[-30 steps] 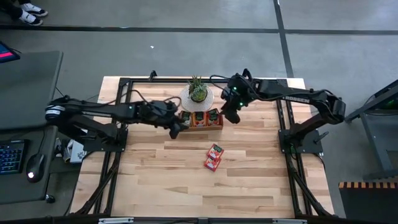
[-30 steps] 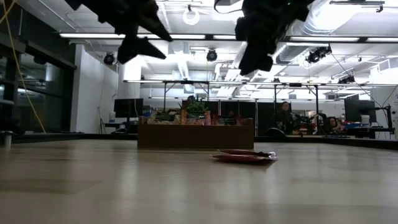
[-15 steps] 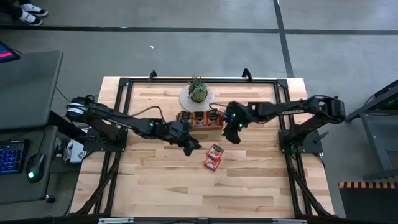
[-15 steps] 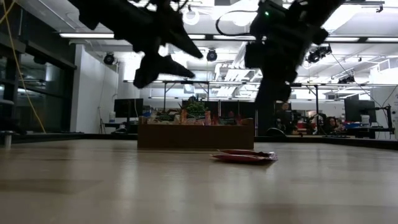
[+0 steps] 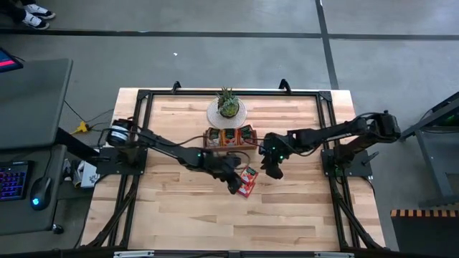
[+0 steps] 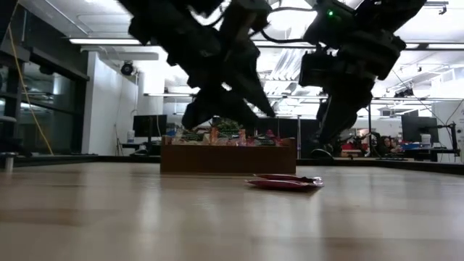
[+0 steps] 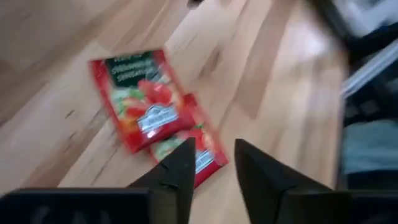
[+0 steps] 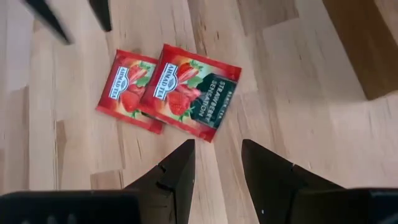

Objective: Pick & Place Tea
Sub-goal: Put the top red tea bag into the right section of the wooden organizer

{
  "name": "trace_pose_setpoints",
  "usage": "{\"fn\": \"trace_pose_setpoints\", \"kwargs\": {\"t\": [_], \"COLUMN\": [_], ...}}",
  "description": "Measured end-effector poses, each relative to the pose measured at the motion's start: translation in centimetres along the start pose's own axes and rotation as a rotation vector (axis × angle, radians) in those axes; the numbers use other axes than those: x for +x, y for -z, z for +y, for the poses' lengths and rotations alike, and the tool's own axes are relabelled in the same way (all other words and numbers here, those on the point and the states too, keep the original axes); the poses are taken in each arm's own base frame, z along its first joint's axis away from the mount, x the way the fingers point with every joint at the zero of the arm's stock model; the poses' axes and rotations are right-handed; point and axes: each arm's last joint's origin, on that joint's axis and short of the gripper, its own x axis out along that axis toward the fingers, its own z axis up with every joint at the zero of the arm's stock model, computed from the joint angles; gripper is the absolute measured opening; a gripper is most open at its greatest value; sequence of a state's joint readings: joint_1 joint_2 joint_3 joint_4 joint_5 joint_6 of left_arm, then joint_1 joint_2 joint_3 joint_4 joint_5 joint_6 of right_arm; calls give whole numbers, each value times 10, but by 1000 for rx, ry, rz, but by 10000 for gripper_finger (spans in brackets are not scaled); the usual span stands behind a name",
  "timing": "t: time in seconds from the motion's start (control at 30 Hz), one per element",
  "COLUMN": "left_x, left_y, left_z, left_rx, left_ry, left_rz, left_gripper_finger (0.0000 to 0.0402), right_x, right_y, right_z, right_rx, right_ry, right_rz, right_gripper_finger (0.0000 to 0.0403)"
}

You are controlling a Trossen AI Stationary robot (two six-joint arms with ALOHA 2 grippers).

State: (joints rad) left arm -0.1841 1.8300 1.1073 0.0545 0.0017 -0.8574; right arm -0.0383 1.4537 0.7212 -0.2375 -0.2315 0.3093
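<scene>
Two red tea sachets (image 5: 247,180) lie flat on the table, one overlapping the other (image 8: 193,90) (image 8: 127,90). My left gripper (image 5: 234,186) hangs just left of them, open. In its wrist view the fingers (image 7: 214,155) stand over the lower sachet (image 7: 202,146), clear of it. My right gripper (image 5: 275,171) hangs open to the right of the sachets and a little farther back (image 8: 217,152), with nothing between its fingers. In the low view both grippers are above the tabletop and the sachets (image 6: 285,182).
The brown wooden tray (image 5: 231,137) stands behind the sachets with more sachets upright in its compartments. A small potted plant (image 5: 228,106) on a white dish is behind it. A black frame (image 5: 143,97) borders the table. Bare wood lies toward the near edge.
Both arms have come down from beside the tray and moved toward the near edge, closing in on the two loose sachets. The left has also swung toward the table's right. The sachets have not moved.
</scene>
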Motion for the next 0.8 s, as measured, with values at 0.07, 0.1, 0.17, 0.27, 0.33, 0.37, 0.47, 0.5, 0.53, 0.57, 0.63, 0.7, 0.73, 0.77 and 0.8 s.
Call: {"fn": "trace_pose_setpoints", "kwargs": {"t": [0.07, 0.1, 0.17, 0.27, 0.33, 0.37, 0.47, 0.5, 0.53, 0.57, 0.63, 0.7, 0.73, 0.77, 0.8], "left_x": [4, 6, 10, 17, 25, 26, 40, 42, 44, 47, 53, 55, 55, 55, 55], "left_y": [-3, -6, -12, -20, -24, -23, -25, -23, -21, -21, -20, -17, -16, -17, -17], "left_z": [-4, -7, -12, -20, -24, -23, -25, -23, -21, -20, -20, -16, -14, -15, -15], "left_rx": [24, 35, 50, 79, 83, 84, 69, 61, 50, 39, 17, 15, 16, 18, 21], "left_ry": [-71, -104, -159, -207, -213, -231, -221, -238, -249, -250, -247, -277, -293, -290, -291], "left_rz": [61, 84, 121, 134, 122, 132, 121, 137, 145, 143, 131, 140, 140, 135, 134], "left_gripper_finger": [86, 72, 46, 11, 4, 6, 5, 3, 2, 2, 2, 1, 1, 1, 1], "right_x": [-3, -6, -12, -21, -25, -25, -20, -17, -15, -13, -10, -8, -8, -7, -7], "right_y": [2, 3, 6, 7, 7, 7, 19, 25, 31, 37, 45, 52, 54, 55, 56], "right_z": [0, 0, -1, 0, 0, 0, -4, -7, -9, -12, -15, -17, -17, -17, -16], "right_rx": [1, 3, 0, -15, -23, -29, -3, 15, 36, 60, 106, 135, 143, 150, 150], "right_ry": [13, 26, 55, 108, 119, 116, 95, 87, 82, 74, 50, 15, -2, -17, -25], "right_rz": [11, 20, 37, 24, 3, -14, -50, -61, -74, -88, -117, -142, -149, -157, -161], "right_gripper_finger": [128, 128, 128, 128, 128, 128, 128, 128, 128, 128, 128, 128, 128, 128, 128]}}
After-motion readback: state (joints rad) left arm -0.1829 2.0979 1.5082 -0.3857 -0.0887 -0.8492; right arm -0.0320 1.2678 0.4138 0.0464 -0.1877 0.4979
